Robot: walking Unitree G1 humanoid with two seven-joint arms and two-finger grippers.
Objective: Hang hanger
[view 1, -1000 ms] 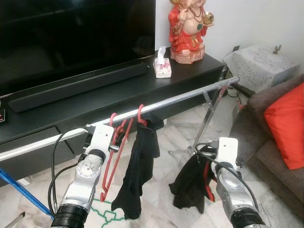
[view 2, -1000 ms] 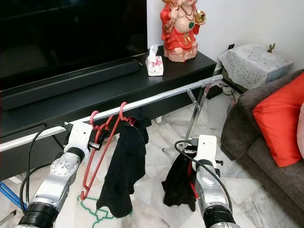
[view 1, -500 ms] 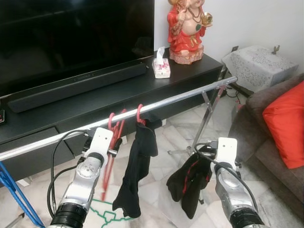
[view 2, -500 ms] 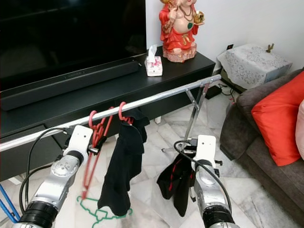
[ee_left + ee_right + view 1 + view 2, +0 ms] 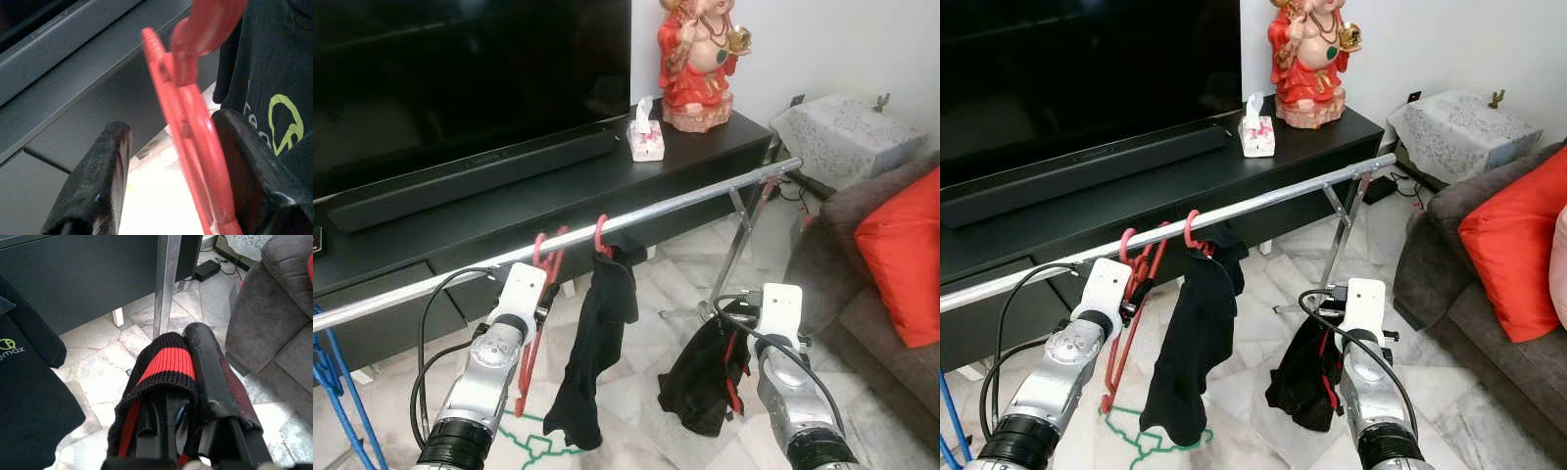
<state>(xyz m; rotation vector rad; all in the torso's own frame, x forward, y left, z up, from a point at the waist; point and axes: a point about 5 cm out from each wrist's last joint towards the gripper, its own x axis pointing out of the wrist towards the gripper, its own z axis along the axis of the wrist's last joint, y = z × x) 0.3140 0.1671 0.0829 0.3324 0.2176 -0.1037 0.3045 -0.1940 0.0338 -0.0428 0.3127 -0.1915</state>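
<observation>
Before me a long silver metal rail (image 5: 685, 204) slants across, carrying an empty red plastic hanger (image 5: 536, 304) and a second red hanger draped with a black garment (image 5: 597, 362). Behind it my view takes in a low black TV cabinet (image 5: 558, 191) bearing a black soundbar (image 5: 470, 181), a small tissue box (image 5: 648, 140) and a red figurine (image 5: 700, 64). A green wire hanger (image 5: 530, 446) lies on the marble floor (image 5: 646, 431).

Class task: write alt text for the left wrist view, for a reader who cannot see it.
A red plastic hanger runs between the left claw's two open black fingers, close against one of them. Beside it hangs a black garment with a green logo; a dark TV cabinet stands behind.
</observation>
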